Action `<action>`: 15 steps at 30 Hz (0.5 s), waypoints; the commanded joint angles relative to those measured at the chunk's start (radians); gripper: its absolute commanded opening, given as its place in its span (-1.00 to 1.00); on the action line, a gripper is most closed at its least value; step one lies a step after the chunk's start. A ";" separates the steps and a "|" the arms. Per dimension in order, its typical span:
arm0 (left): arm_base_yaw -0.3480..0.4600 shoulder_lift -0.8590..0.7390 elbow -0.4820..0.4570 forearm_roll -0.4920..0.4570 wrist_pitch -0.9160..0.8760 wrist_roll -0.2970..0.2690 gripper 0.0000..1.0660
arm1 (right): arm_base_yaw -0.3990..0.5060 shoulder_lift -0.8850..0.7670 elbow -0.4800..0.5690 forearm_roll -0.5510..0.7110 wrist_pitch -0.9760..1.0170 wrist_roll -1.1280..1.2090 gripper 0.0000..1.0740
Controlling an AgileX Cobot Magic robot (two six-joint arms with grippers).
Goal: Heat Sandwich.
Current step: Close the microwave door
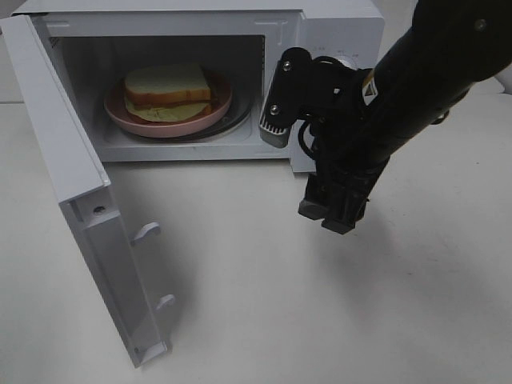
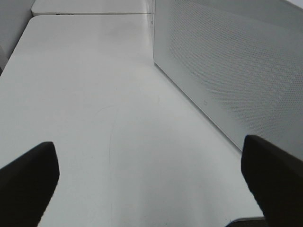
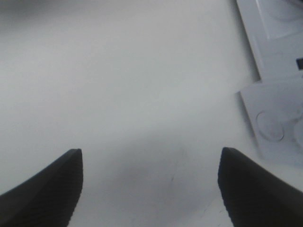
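Observation:
The sandwich [image 1: 168, 86] lies on a round pink plate [image 1: 140, 122] inside the white microwave [image 1: 336, 36], whose door [image 1: 72, 168] stands swung wide open to the left. My right gripper [image 1: 332, 214] hangs in front of the microwave's right side and points down at the table, well clear of the sandwich. In the right wrist view it [image 3: 150, 158] is open, with only bare table between its fingers. My left gripper [image 2: 149, 144] is out of the high view. It is open over bare table beside the microwave's perforated side wall [image 2: 236, 61].
The open door juts far out toward the table's front left, with two latch hooks [image 1: 146, 232] on its inner face. A white part of the microwave [image 3: 277, 118] shows at the edge of the right wrist view. The white table [image 1: 256, 304] spreads in front.

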 commanded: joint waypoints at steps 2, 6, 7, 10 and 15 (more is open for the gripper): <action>0.002 -0.025 0.003 -0.002 -0.014 -0.002 0.95 | -0.006 -0.045 0.003 0.000 0.083 0.125 0.43; 0.002 -0.025 0.003 -0.002 -0.014 -0.002 0.95 | -0.006 -0.091 0.003 0.002 0.175 0.206 0.43; 0.002 -0.025 0.003 -0.002 -0.014 -0.002 0.95 | -0.006 -0.100 0.003 0.003 0.184 0.221 0.43; 0.002 -0.025 0.003 -0.002 -0.014 -0.002 0.95 | -0.006 -0.141 0.003 0.010 0.195 0.299 0.43; 0.002 -0.025 0.003 -0.002 -0.014 -0.002 0.95 | -0.006 -0.222 0.003 0.010 0.272 0.409 0.43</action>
